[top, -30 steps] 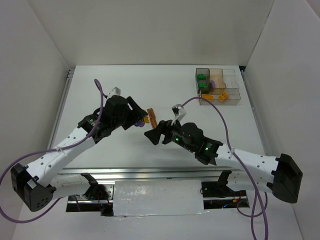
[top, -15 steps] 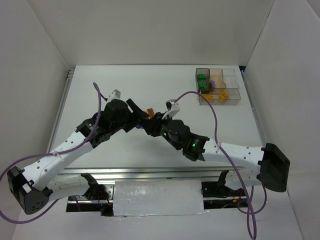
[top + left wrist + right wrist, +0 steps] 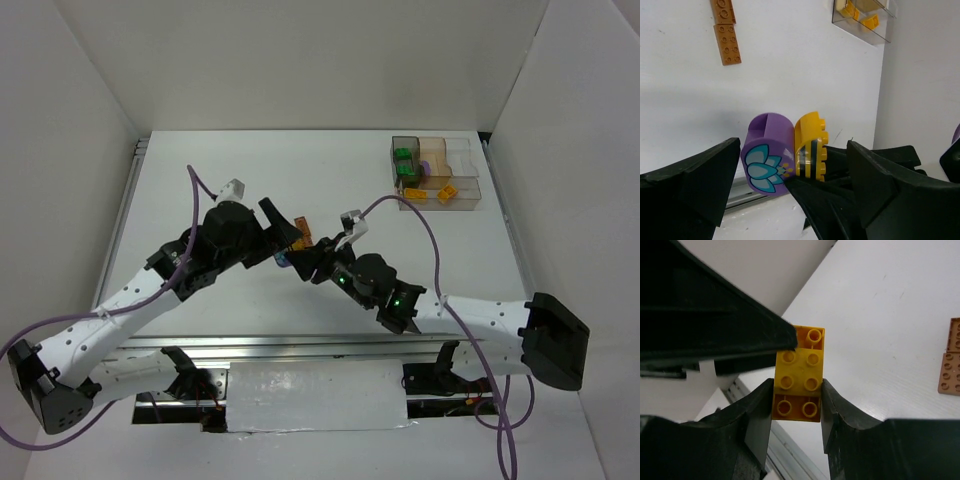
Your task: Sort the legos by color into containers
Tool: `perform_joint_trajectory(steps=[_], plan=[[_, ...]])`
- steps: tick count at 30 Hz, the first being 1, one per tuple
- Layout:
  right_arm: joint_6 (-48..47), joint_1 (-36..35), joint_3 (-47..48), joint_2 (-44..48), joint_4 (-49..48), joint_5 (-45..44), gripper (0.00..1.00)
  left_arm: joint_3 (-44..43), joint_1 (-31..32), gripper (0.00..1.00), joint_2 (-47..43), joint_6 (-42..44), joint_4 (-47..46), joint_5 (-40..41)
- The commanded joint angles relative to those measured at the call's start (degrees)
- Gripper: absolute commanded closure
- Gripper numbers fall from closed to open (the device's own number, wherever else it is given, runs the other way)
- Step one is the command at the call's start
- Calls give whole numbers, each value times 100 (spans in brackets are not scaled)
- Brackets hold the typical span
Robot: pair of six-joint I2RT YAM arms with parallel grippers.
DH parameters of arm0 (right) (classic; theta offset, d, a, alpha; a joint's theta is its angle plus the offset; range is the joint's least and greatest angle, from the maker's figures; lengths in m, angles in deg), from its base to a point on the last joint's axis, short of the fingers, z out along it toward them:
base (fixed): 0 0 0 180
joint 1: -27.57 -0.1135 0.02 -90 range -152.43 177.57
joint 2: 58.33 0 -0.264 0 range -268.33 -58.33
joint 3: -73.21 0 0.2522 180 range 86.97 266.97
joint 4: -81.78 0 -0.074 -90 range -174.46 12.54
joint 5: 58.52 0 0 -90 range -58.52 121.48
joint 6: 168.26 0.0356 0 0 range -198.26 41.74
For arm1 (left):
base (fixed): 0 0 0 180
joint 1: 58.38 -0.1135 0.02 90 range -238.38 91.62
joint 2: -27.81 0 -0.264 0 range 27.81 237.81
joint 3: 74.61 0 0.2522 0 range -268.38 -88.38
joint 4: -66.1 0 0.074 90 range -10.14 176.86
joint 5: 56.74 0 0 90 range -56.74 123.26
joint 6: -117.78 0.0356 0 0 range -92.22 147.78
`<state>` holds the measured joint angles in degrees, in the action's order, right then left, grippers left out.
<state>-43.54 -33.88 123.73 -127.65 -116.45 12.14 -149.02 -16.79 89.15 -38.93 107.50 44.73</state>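
The top external camera looks steeply down from high behind the arm bases, far enough to hold the whole table (image 3: 200, 170), with the pair of brown plates (image 3: 305, 232) near its middle. The left wrist camera looks close along the left tool (image 3: 794, 145), below and right of the plates, and the right wrist camera, nearer still, looks along the right tool (image 3: 797, 390), left of the plates. All three views share the plates; both wrist views share the yellow brick (image 3: 811, 147).
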Motion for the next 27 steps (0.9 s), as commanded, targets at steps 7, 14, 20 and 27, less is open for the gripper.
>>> perform_joint_trajectory(steps=[7,14,20,27], plan=[[465,1020,-942,1332,-862,2212,100,-301,17,0,-684,2379,-722,-625],[720,1452,-722,2335,-361,3874,100,149,-19,1,-1282,3490,-1964,-3307],[747,1461,-590,2819,-334,4201,100,79,-19,1,-1239,3517,-1938,-4159],[948,1461,-555,2582,-914,4526,100,140,-19,23,-1107,3314,-2368,-4828]])
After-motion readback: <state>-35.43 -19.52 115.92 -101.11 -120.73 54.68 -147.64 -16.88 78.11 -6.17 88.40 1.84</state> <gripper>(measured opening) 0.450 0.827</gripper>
